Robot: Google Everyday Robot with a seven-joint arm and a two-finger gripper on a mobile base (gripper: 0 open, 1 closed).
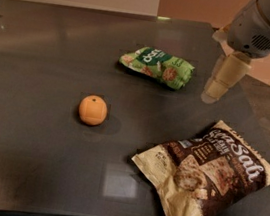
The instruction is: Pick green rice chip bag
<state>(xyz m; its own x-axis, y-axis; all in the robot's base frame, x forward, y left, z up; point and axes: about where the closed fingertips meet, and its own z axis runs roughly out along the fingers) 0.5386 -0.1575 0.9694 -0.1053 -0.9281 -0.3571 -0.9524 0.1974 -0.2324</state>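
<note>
Currently, the small crinkly light-green rice chip bag [157, 66] lies flat on the dark glossy surface [32, 155], toward its far side. The cream-coloured claw [220, 83] hangs just right of this bag, apart from it; it is open. A round orange fruit [93, 110] sits nearer, to the left. A larger brown-and-tan snack bag [206, 174] lies at the near right edge.

- The green rice chip bag [157, 66] lay flat on the dark table [40, 65], up and right of the orange [93, 110], well apart from it.
- The gripper [213, 91] hung farther right of the orange, just past the green bag's right end, pointing down at the table.
- A big brown-and-tan bag [211, 174] sat down and right of the orange, with its corner poking over the front edge.
</note>
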